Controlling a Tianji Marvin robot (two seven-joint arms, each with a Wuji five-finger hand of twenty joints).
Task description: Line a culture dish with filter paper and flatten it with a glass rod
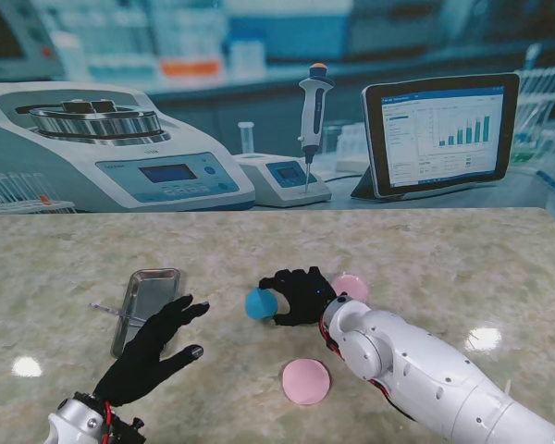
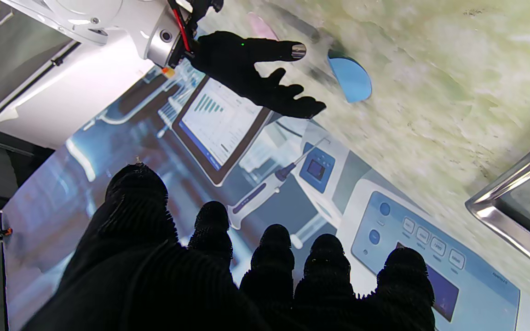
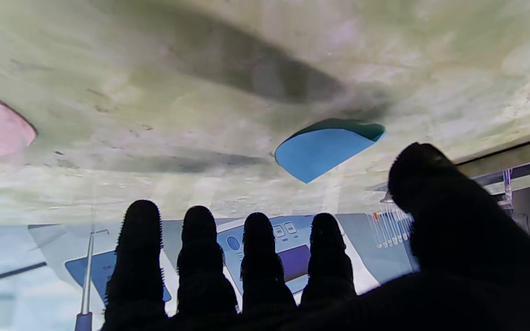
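Right hand (image 1: pixel 301 294) beside blue filter paper (image 1: pixel 260 303); no legible writing.

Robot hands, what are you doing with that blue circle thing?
The right hand hangs open just over the blue paper circle, not yet holding it. The left hand hangs open beside the metal tray. Two pink dishes wait on the table, with nothing in the nearer one.
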